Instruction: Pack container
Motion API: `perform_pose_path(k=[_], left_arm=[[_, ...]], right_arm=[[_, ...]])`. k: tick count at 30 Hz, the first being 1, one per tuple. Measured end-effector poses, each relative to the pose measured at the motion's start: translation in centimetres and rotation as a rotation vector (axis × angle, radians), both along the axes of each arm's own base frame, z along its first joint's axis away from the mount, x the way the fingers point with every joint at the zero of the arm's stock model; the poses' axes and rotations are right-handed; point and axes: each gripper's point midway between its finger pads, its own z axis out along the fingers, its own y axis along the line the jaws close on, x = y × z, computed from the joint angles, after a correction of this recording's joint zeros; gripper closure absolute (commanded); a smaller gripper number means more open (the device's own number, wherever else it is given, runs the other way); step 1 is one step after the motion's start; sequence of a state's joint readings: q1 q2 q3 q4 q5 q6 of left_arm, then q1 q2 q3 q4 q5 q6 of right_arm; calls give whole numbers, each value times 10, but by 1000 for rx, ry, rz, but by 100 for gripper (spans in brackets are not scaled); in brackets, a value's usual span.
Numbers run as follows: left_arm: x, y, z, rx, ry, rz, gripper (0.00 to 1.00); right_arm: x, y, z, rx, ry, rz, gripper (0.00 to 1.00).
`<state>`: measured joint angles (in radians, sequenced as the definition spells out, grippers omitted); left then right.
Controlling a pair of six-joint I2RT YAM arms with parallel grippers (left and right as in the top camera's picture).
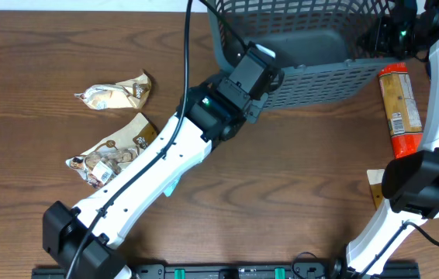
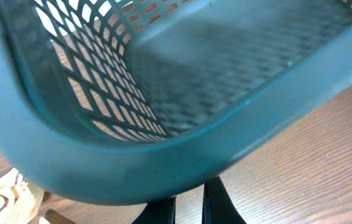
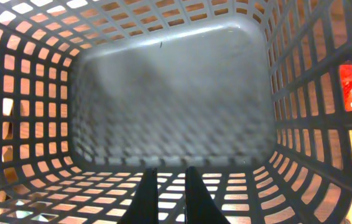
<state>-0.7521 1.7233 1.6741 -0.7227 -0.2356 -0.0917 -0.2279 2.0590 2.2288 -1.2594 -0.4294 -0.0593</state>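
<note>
Counter (image 1: 41, 46) of dark wood fills the overhead view. The container (image 1: 312, 35) sits at its far edge, tipped so that its near mesh wall faces up. The left claw (image 1: 266, 66) meets the container at the near left corner of the rim. The right claw (image 1: 390, 32) is at the opposite, right-hand wall. Two crumpled snack packets (image 1: 115, 93) lie well behind the left claw, beside its arm. An orange packet (image 1: 400, 101) lies just outside the container, near the right claw. From above, neither claw's fingers can be made out.

From the left wrist, the container's (image 2: 163, 155) thick rim sweeps across just ahead of the left claw (image 2: 189, 196). Its two dark fingers (image 2: 222, 205) stand slightly apart with bare wood between them. Their tips run under the rim, so I cannot tell if they clamp it. A pale packet corner (image 2: 2, 199) shows to the claw's left.

Only the right wrist looks straight into the container (image 3: 170, 93), down to its solid bottom, where nothing lies. The right claw (image 3: 170, 174) shows a narrow gap over the near mesh wall. Whether it pinches the mesh I cannot tell. Orange (image 3: 350, 87) shows through the lattice to its right.
</note>
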Motion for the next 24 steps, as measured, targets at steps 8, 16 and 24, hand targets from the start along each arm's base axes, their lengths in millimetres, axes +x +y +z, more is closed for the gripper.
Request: perform_pose_path(k=[8, 16, 24], left_arm=[[9, 7, 3, -11, -12, 24, 94], [11, 10, 3, -11, -13, 30, 94], [12, 10, 4, -7, -21, 24, 94]], right_arm=[[-1, 4, -1, -5, 7, 6, 99], [-1, 12, -2, -8, 11, 22, 99], [-1, 12, -2, -8, 12, 22, 99]])
